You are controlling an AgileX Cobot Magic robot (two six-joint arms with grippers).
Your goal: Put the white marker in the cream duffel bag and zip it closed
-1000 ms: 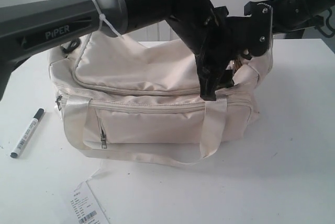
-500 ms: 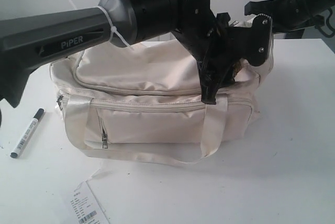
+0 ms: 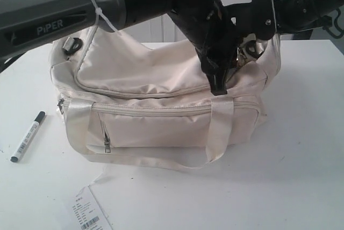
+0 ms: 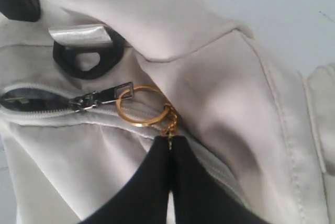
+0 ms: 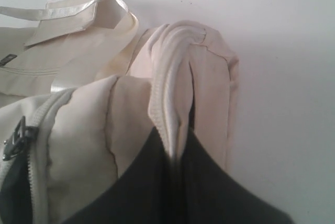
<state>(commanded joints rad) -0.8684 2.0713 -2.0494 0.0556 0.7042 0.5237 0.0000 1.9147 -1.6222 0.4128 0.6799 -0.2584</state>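
The cream duffel bag point(image 3: 150, 79) lies on the white table with its front pocket facing the exterior camera. The white marker point(image 3: 28, 136), black-capped, lies on the table to the left of the bag, apart from both grippers. My left gripper point(image 4: 170, 140) is shut on the short chain of a gold ring point(image 4: 140, 107) hooked to the top zipper's pull point(image 4: 99, 97). It reaches across to the bag's right end point(image 3: 219, 89). Beyond the slider a dark gap point(image 4: 26, 99) shows. My right gripper point(image 5: 175, 150) is shut on a fold of the bag's end seam point(image 5: 170, 77).
A paper tag with a barcode point(image 3: 88, 215) lies at the table's front edge, left of centre. Black strap rings sit at the bag's ends point(image 4: 86, 59) point(image 3: 71, 45). The bag's handles point(image 3: 217, 133) hang down its front. Bare table point(image 3: 301, 160) stretches to the right.
My left arm has swung up and back a little, with the gripper still shut at the zipper ring. The bag's right end has stayed at the same height. The marker has not moved.
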